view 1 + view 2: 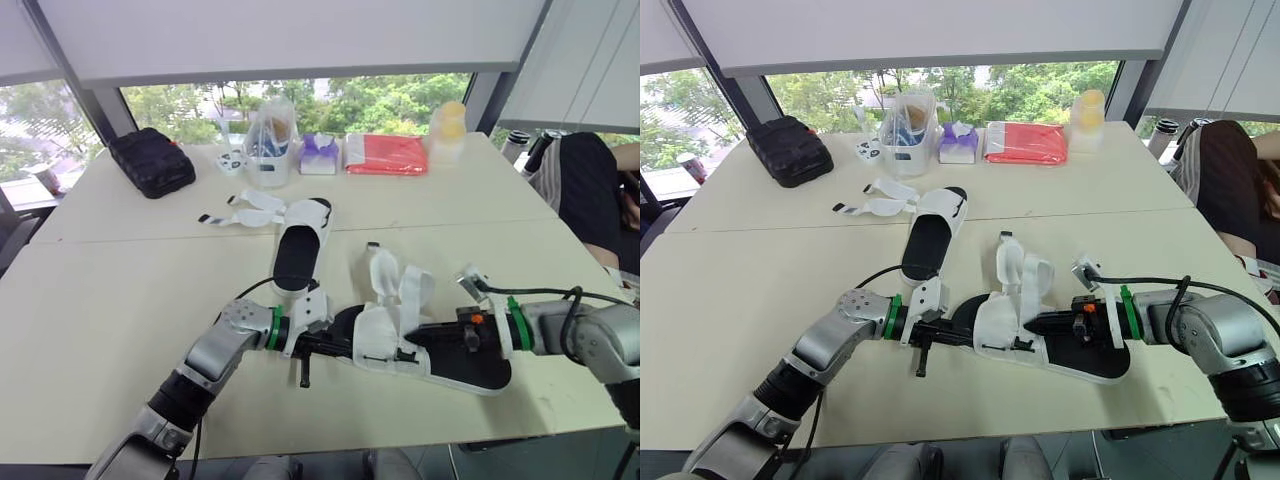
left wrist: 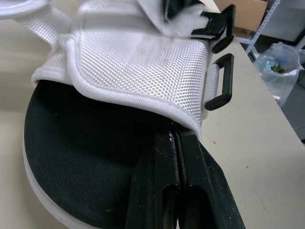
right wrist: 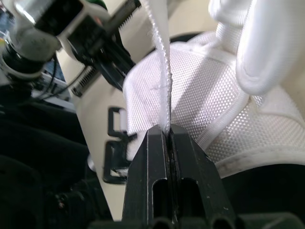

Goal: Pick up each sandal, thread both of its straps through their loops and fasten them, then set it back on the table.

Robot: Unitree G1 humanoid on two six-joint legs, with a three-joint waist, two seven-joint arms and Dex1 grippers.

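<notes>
The near sandal (image 1: 440,365), white mesh upper on a black footbed, lies at the table's front between both grippers. My left gripper (image 1: 343,347) comes in from the toe end and is shut on the edge of the white upper (image 2: 143,67). Beside that edge hang two black loops (image 2: 218,82). My right gripper (image 1: 420,334) reaches in from the heel side, shut on a thin white strap (image 3: 161,52) that stands upright. A second sandal (image 1: 298,248) lies farther back with its straps (image 1: 245,208) spread open.
Along the far edge sit a black pouch (image 1: 152,160), a clear bag of items (image 1: 270,145), a purple tissue pack (image 1: 320,153), a red packet (image 1: 387,153) and a yellow bottle (image 1: 448,130). A person (image 1: 590,190) sits at the right end.
</notes>
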